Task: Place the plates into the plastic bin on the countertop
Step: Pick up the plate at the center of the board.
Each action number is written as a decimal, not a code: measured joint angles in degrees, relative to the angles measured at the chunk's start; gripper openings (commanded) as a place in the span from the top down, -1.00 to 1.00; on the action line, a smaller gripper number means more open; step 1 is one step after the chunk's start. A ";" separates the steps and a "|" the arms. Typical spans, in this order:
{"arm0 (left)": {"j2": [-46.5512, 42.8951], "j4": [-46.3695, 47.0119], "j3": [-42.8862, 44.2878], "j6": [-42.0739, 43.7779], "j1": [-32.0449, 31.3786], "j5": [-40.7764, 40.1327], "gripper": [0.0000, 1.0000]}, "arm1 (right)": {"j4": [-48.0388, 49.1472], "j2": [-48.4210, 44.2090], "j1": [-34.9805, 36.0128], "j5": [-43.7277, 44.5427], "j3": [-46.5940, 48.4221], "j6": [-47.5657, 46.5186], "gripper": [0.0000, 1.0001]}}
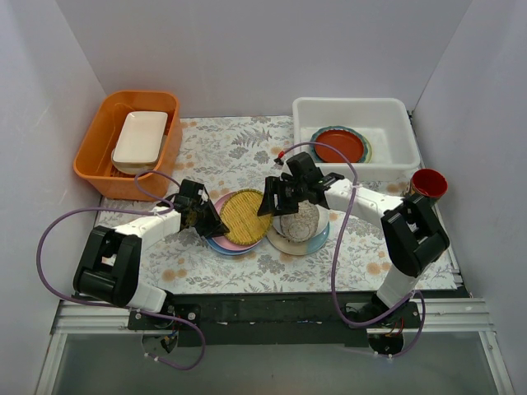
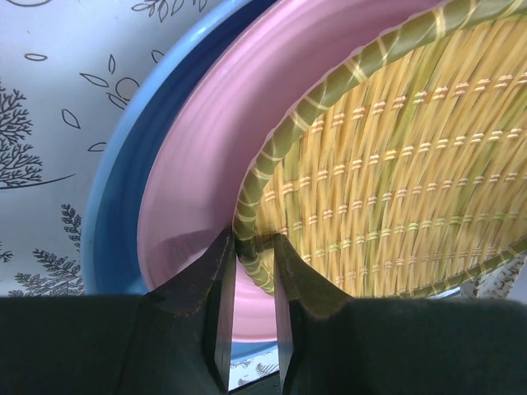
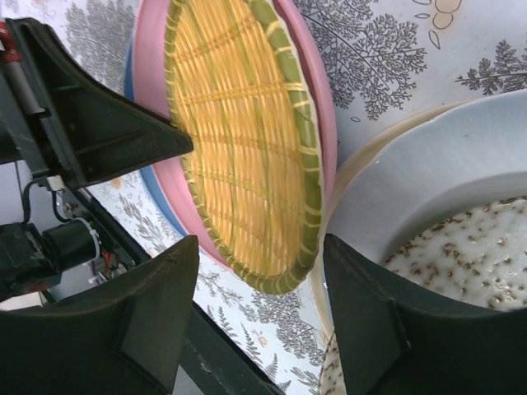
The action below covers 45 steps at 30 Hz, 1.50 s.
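Observation:
A yellow woven plate with a green rim lies tilted on a pink plate and a light blue plate at the centre of the countertop. My left gripper is shut on the woven plate's left rim, with the pink plate and the blue plate below. My right gripper is open at the woven plate's right edge, not touching it. A speckled plate on a white plate lies beside them. The plastic bin holds a red-brown plate on others.
An orange tub with a white rectangular dish stands at the back left. A red cup stands by the right arm, in front of the bin. White walls close in the left, back and right sides.

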 measured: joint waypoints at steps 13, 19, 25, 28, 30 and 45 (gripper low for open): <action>0.11 0.17 -0.07 -0.02 0.00 0.22 1.00 | -0.66 -1.38 -0.15 1.75 -0.15 -0.28 0.28; 0.26 -0.26 -0.07 -0.02 0.22 0.39 1.00 | 0.17 -1.38 -0.26 2.08 -0.79 -0.17 0.45; 0.39 -0.48 -0.07 -0.02 0.39 0.68 1.00 | 4.11 -1.42 -0.33 1.49 -2.91 0.46 0.48; 0.44 -0.48 -0.07 -0.02 0.42 0.79 1.00 | 6.49 -1.44 -0.33 0.85 -4.02 1.18 0.43; 0.44 -0.46 -0.07 0.02 0.42 0.81 1.00 | 8.09 -1.44 -0.33 0.17 -4.90 1.62 0.39; 0.22 -0.50 -0.07 0.44 0.42 0.83 1.00 | 9.62 -1.49 -0.26 -1.01 -5.60 2.25 0.97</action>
